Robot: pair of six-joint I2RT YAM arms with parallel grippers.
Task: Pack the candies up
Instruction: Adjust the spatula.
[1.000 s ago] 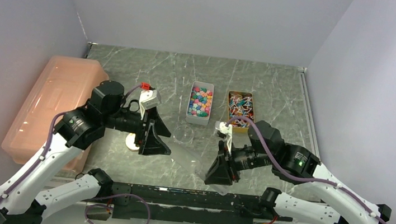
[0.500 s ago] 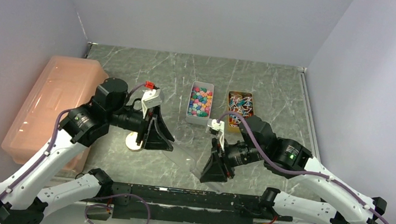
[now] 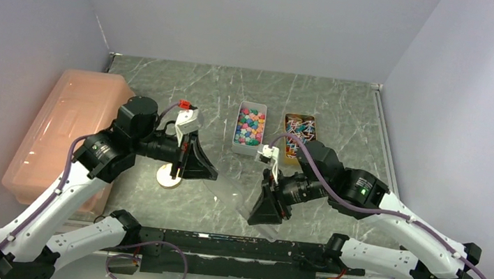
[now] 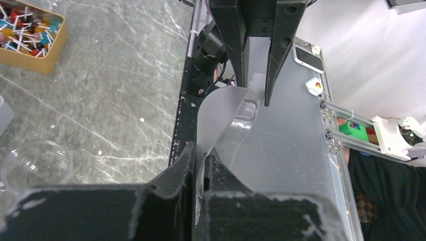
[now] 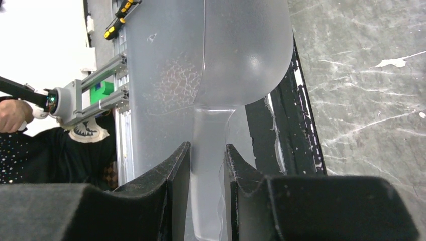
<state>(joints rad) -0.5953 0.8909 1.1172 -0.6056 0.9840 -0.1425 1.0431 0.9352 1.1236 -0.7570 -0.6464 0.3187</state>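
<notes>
L pincer (image 4: 198, 156) shut tight on one edge of clear plastic scoop (image 4: 281, 150). R pincer (image 5: 207, 155) clamped on its other end, so scoop spans btwn the two. Candies (image 3: 250, 126) sit in white tray (image 3: 246, 150) on tabletop (image 3: 345, 115), at scoop's 12 o'clock. Lollipop box (image 3: 299, 133) at tray's 3 o'clock. Clear round dish (image 4: 35, 166) nr tray's 6 o'clock.

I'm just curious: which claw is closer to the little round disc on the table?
Left. The left gripper is right beside the disc; the right gripper is far off, across the clear scoop both hold.
</notes>
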